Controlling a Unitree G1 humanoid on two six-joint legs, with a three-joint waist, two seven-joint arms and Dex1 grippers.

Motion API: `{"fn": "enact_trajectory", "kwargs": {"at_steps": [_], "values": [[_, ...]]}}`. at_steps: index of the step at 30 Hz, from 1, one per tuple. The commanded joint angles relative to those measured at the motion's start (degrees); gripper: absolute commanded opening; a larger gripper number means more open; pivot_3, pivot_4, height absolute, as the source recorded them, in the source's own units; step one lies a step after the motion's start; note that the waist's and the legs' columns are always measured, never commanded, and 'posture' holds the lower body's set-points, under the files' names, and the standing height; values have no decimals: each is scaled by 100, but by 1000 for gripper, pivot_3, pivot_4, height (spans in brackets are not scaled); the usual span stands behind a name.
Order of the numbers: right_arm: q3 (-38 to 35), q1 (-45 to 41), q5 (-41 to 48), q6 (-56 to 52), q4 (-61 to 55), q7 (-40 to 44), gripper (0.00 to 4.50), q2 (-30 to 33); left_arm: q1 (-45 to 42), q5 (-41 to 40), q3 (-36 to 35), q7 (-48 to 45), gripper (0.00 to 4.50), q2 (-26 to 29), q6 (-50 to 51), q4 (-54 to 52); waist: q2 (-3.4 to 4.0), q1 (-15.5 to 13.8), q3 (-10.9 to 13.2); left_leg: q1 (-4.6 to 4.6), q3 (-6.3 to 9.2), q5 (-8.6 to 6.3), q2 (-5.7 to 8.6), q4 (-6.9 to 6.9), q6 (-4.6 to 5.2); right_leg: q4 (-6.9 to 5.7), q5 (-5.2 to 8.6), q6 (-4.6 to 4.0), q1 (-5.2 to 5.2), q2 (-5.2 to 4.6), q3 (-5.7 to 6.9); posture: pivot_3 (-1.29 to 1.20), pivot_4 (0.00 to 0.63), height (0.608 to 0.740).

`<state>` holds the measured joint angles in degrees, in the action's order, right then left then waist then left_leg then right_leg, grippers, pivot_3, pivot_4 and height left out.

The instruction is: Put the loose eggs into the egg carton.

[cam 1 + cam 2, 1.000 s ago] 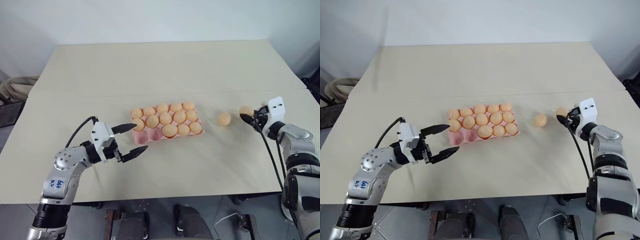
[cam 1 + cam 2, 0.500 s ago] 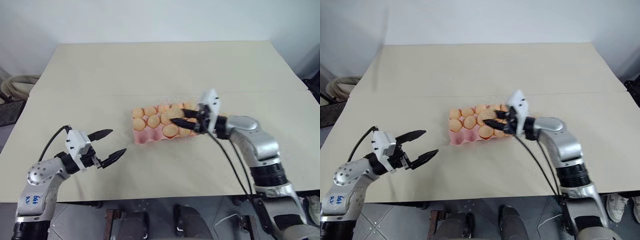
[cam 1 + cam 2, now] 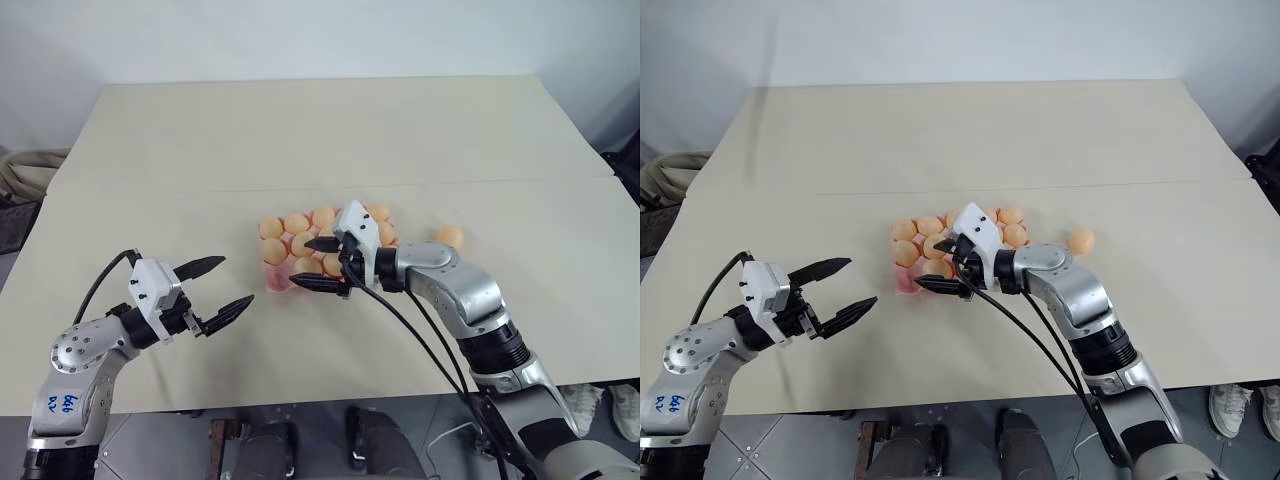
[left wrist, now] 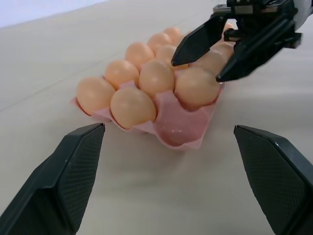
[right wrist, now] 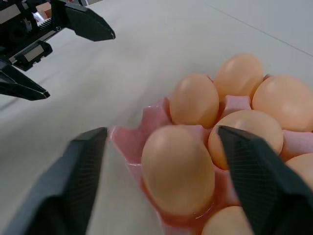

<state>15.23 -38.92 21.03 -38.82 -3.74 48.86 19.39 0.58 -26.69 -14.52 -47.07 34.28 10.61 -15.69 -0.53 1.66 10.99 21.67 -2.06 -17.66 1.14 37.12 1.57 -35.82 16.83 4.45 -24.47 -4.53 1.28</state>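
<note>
The egg carton [image 3: 285,281] is seen at the middle of the bench [image 3: 300,130], nearly filled with pale orange eggs. An egg [image 5: 178,169] sits in a cup of the near row close to the carton's left end; the cup beside it at the near-left corner [image 4: 177,132] is bare. One loose egg [image 3: 449,236] lies on the bench just right of the carton. The right tool [image 3: 308,263] is held over the carton's near-left end with its fingers spread wide on either side of that egg, apparently apart from it, though contact cannot be ruled out. The left tool [image 3: 221,290] is held open near the bench's near-left part, well apart from the carton.
</note>
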Motion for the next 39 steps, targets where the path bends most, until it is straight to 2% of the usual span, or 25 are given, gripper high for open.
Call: {"fn": "enact_trajectory", "kwargs": {"at_steps": [1, 7, 11, 15, 19, 22, 30, 35, 39], "values": [[-422, 76, 296, 156, -525, 228, 4460, 211, -97, -95, 52, 19, 4500, -17, 15, -197, 0, -3, 0, 1, 0, 0, 0, 1, 1, 1, 0, 0, 0, 0, 0, 0, 150, 740], [-1481, 1094, 482, 547, -962, 286, 4460, 990, -432, -78, 378, -66, 4500, -76, 76, -91, -10, -115, -6, 1, 1, -12, 1, 5, 26, 17, -1, 3, 13, -1, -1, 0, 150, 740], [-2378, 2272, 281, 1197, -1122, 158, 4460, 1524, -792, -3, 739, -260, 4500, -121, 92, 148, -10, -160, -6, 1, -4, -12, 0, 4, 23, 21, -2, 3, 13, 0, -1, 0, 150, 740], [-3342, 3295, 343, 1941, -967, 100, 4460, 1598, -1143, -6, 972, -503, 4500, -171, 72, 451, -10, -153, -6, 1, -7, -9, -1, 5, 22, 19, -2, 5, 13, 3, -1, 0, 150, 740], [-3914, 4246, 217, 2617, -791, 106, 4460, 1597, -1504, 109, 1163, -703, 4500, -224, -107, 835, -11, -148, -6, -13, -21, 0, -1, 8, 30, 16, -2, 5, 28, 5, -5, 0, 150, 740], [-4149, 4523, 265, 2752, -788, -178, 4460, 1449, -1703, 176, 1244, -823, 4500, -260, -237, 1069, -10, -129, -6, -57, -26, 4, -6, 8, 31, 20, -2, 3, 68, 7, -8, 0, 150, 740], [-4015, 4393, 285, 2554, -931, -675, 4460, 1427, -1855, 117, 1254, -1016, 4500, -239, -223, 1266, -10, -139, -6, -70, -23, 18, -7, 13, 18, 20, -18, -13, 82, 3, -14, 0, 150, 740], [-3454, 3424, 231, 1736, -739, -950, 4460, 1559, -1692, 155, 1140, -899, 4500, -228, -284, 1132, -10, -120, -6, -59, -21, 24, -8, 10, 28, 23, -18, -13, 70, 2, -13, 0, 150, 740], [-3013, 2425, -7, 1272, -35, -1173, 4460, 1563, -1480, 89, 1025, -798, 4500, -190, -229, 903, -10, -128, -6, -52, -19, 24, -9, 9, 27, 24, -18, -14, 63, 3, -10, 0, 150, 740]]}}
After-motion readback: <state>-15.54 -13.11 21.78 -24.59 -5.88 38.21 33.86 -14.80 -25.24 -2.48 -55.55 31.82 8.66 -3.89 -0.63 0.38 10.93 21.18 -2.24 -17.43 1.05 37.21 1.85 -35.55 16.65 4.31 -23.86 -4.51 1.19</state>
